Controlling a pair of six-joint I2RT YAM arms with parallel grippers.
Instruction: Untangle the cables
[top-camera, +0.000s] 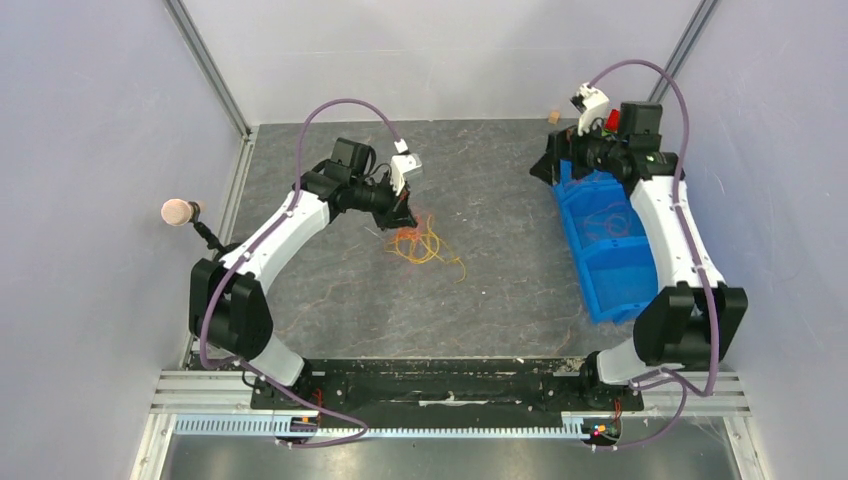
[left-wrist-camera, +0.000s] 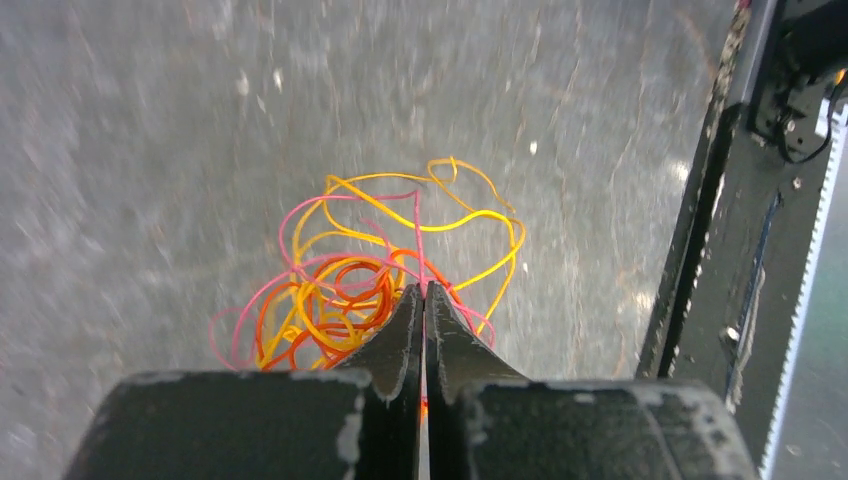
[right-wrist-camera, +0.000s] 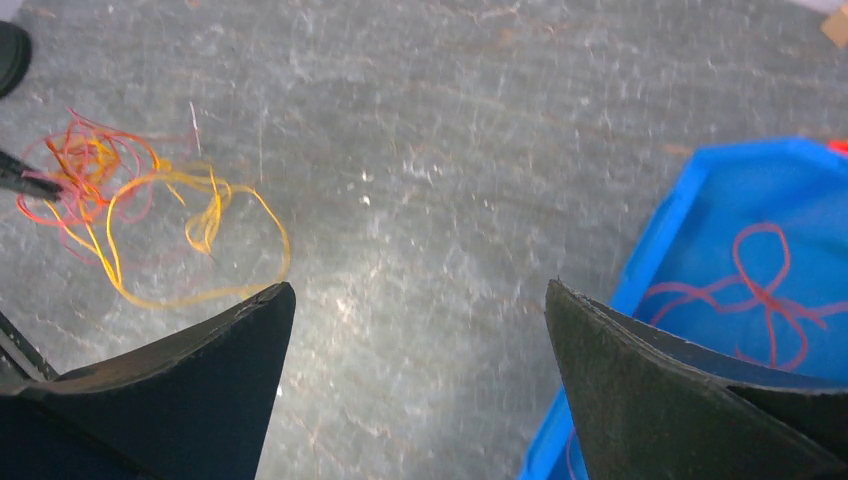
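Observation:
The cables (top-camera: 425, 243) lie in a loose tangle of pink, orange and yellow loops on the grey table, left of centre. My left gripper (top-camera: 405, 222) is above the tangle's far edge. In the left wrist view its fingers (left-wrist-camera: 423, 288) are pressed together, with a pink strand (left-wrist-camera: 419, 230) running straight down into the closed tips and the other loops (left-wrist-camera: 340, 300) spread behind. My right gripper (top-camera: 548, 168) hovers by the far end of the blue bin, jaws wide apart (right-wrist-camera: 418, 284) with only bare table between them. The tangle (right-wrist-camera: 130, 200) is far to its left.
A blue three-compartment bin (top-camera: 622, 290) sits at the right, with a red cable (right-wrist-camera: 765, 295) lying inside it. A small wooden block (top-camera: 552, 117) rests near the back wall. A pink-tipped stand (top-camera: 178, 212) juts in at the left edge.

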